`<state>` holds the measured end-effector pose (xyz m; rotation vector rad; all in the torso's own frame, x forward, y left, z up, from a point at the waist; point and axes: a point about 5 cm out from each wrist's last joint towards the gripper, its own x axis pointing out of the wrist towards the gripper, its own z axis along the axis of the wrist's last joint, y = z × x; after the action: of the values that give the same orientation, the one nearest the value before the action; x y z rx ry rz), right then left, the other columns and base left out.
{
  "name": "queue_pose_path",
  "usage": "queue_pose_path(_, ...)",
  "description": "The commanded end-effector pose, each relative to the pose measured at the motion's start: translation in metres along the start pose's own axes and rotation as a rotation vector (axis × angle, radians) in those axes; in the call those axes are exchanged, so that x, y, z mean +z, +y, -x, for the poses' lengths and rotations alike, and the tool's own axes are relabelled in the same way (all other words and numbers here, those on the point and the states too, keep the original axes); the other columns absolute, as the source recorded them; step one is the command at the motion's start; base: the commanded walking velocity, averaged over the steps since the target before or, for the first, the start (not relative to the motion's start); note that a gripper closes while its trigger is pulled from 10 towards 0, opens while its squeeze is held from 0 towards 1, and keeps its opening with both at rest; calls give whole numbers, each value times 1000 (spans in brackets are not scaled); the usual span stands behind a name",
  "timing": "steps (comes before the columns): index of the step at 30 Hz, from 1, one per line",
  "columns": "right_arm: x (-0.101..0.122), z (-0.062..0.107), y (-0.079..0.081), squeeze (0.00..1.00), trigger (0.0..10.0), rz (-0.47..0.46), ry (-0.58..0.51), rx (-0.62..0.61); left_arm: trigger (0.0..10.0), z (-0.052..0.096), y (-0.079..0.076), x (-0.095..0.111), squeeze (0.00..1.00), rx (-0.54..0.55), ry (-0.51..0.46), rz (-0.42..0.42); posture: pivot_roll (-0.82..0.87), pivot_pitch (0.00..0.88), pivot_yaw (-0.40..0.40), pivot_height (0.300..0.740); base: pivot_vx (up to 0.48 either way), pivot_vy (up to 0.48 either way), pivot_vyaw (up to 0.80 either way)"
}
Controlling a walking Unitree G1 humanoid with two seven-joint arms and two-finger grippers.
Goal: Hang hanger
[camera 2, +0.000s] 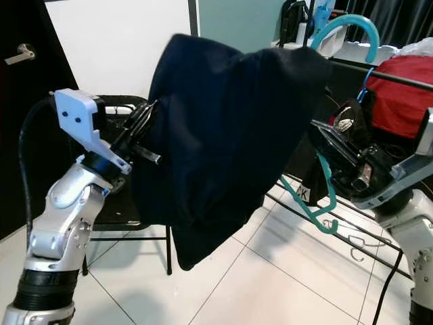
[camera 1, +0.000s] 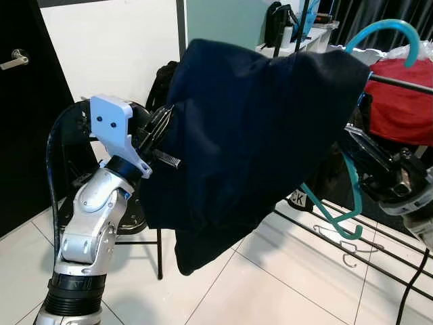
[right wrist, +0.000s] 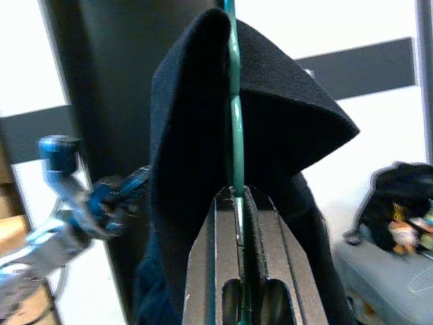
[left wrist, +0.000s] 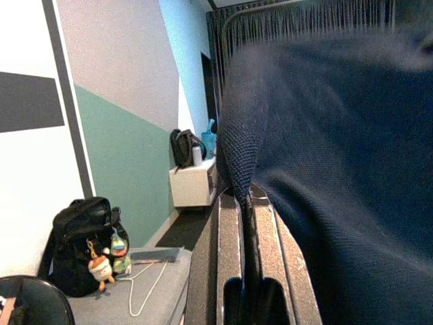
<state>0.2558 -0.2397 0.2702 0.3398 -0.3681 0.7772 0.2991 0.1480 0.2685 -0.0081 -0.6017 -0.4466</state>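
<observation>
Left arm nearest, left gripper (camera 1: 160,128) clamped on one dark garment (camera 1: 257,135) | right eye: right gripper (camera 2: 338,152) pinched one teal hanger (camera 2: 318,203), hook (camera 2: 345,27) beside rail (camera 2: 385,76) | left wrist: soft cloth would sag | right wrist: hanger stiff, light; hold low wire.

It was a room in a home, used for laundry and storage. The floor (camera 1: 237,284) had pale glossy tiles, and the wall (left wrist: 128,135) was painted white, grey and green. A clothes rail (camera 1: 399,82) carried a red garment (camera 1: 399,101). A black backpack (left wrist: 81,244) sat on a grey seat (left wrist: 128,298), near a dark door (camera 1: 20,101).
</observation>
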Motion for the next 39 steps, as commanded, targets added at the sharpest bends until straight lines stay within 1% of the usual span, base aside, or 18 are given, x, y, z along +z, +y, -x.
queue_pose_path(1, 5, 0, -11, 0, 10000, 28, -51, -99, 0, 0, 6, 8, 0, 15, -24, -9, -149, 0, -9, 740, 0, 0, 0)
queue_pose_path(3, 6, -1, -19, 0, 10000, 11, -94, -172, 0, -1, 7, 11, 0, 19, -36, -10, -148, 0, -8, 740, 0, 0, 0)
queue_pose_path(7, 6, -3, -19, 0, 10000, -12, -131, -183, 0, -1, 5, 10, 0, 11, -35, -3, -148, 0, -7, 740, 0, 0, 0)
queue_pose_path(10, 4, -7, -24, 0, 10000, -53, -195, -235, 0, -2, -2, 8, 0, -8, -38, 16, -151, 0, -7, 740, 0, 0, 0)
queue_pose_path(15, 6, -11, -28, 0, 10000, -73, -259, -273, 0, -3, -10, 6, 0, -33, -36, 42, -151, 0, -5, 740, 0, 0, 0)
queue_pose_path(17, 13, -18, -32, 0, 10000, -100, -357, -289, 0, -3, -21, 1, 0, -74, -19, 83, -147, 0, -2, 740, 0, 0, 0)
queue_pose_path(19, 14, -19, -32, 0, 10000, -107, -378, -288, 0, -3, -24, -1, 0, -83, -13, 93, -147, 0, 0, 740, 0, 0, 0)
queue_pose_path(20, 20, -26, -36, 0, 10000, -130, -446, -310, 0, 0, -36, -10, 0, -114, 16, 149, -149, 0, 4, 740, 0, 0, 0)
queue_pose_path(21, 20, -26, -36, 0, 10000, -130, -446, -310, 0, 0, -36, -10, 0, -114, 16, 149, -149, 0, 4, 740, 0, 0, 0)
queue_pose_path(23, 23, -30, -38, 0, 10000, -146, -480, -319, 0, 2, -44, -16, 0, -137, 37, 185, -144, 0, 2, 740, 0, 0, 0)
queue_pose_path(24, 23, -30, -38, 0, 10000, -146, -480, -319, 0, 2, -44, -16, 0, -137, 37, 185, -144, 0, 2, 740, 0, 0, 0)
queue_pose_path(25, 24, -32, -38, 0, 10000, -153, -490, -313, 0, 5, -52, -20, 0, -167, 60, 215, -141, 0, 1, 740, 0, 0, 0)
queue_pose_path(26, 24, -35, -37, 0, 10000, -157, -492, -304, 0, 9, -64, -26, 0, -222, 92, 255, -140, 0, 1, 740, 0, 0, 0)
queue_pose_path(27, 24, -35, -37, 0, 10000, -157, -492, -304, 0, 9, -64, -26, 0, -222, 92, 255, -140, 0, 1, 740, 0, 0, 0)
queue_pose_path(29, 21, -38, -36, 0, 10000, -158, -484, -294, 0, 17, -85, -33, 0, -316, 142, 320, -138, 0, 1, 740, 0, 0, 0)
queue_pose_path(31, 17, -41, -35, 0, 10000, -153, -466, -290, 0, 22, -96, -38, 0, -368, 173, 362, -140, 0, 3, 740, 0, 0, 0)
queue_pose_path(35, 13, -43, -33, 0, 10000, -147, -449, -292, 0, 25, -103, -42, 0, -390, 196, 386, -142, 0, 5, 740, 0, 0, 0)
queue_pose_path(39, 3, -49, -31, 0, 10000, -131, -407, -301, 0, 31, -114, -48, 0, -423, 237, 437, -145, 0, 9, 740, 0, 0, 0)
